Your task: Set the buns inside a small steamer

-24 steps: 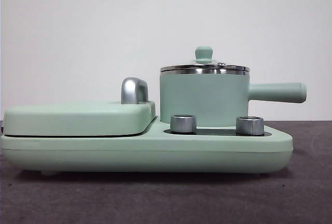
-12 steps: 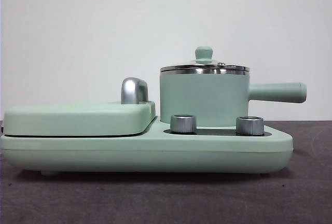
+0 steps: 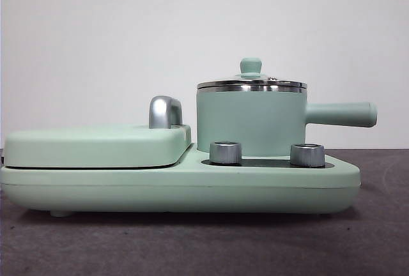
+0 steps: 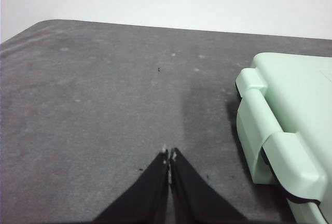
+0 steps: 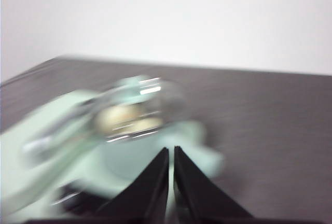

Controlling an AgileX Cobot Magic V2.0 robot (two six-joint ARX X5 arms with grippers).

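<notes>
Nothing on the bench has visibly shifted since the earlier front pictures: the small steamer (image 3: 250,119) stands in the same spot on the mint-green cooker base (image 3: 179,183), lid (image 3: 252,84) on and green knob (image 3: 251,66) upright, its straight handle (image 3: 340,114) pointing away from the flat grill plate (image 3: 96,145) beside it. Two steel dials (image 3: 225,152) sit on the base in front of the pot. No arm shows in the front view.

From the right wrist, the right hand (image 5: 170,151) has its two black jaws pressed together, gripping nothing. The picture is badly smeared. Just beyond the jaw tips lies the steamer, seen from above as a pale green blur with a shining rim, and under its lid a cream-white patch (image 5: 124,119) shows, which may be the buns; the blur does not let me tell how many or which.

From the left wrist, the left hand (image 4: 169,155) is also closed, tips meeting, holding nothing, above the bare dark grey bench (image 4: 104,99). A corner of the grill plate's hinged end (image 4: 282,125) lies off to one side of it, well apart from the jaws.
</notes>
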